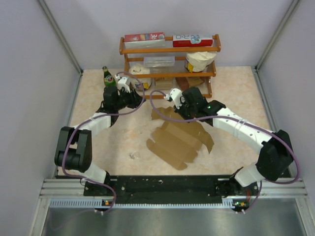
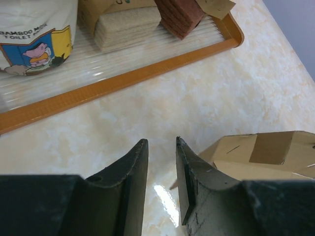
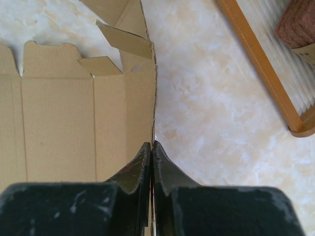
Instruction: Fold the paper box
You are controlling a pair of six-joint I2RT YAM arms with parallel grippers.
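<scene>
The paper box (image 1: 179,140), a flat brown cardboard sheet with flaps and tabs, lies open on the pale, marbled worktop (image 1: 118,142), just in front of the orange wooden shelf (image 1: 170,49). It is not folded up yet. Some flaps on the side nearest the shelf stick up a little.

The right claw (image 3: 152,145) is pressed together and pinches the thin edge of the sheet that faces the shelf.

The left claw (image 2: 161,142) is spread a bit, with nothing between its fingers. It hangs over bare worktop in front of the shelf, and a raised corner of the paper box sits close beside it.

A white toilet paper pack with a cartoon picture (image 2: 34,39) and a dark brown block (image 2: 179,17) sit on the shelf's bottom tray. A green glass bottle (image 1: 107,77) stands by the shelf's end on the left arm's side.
</scene>
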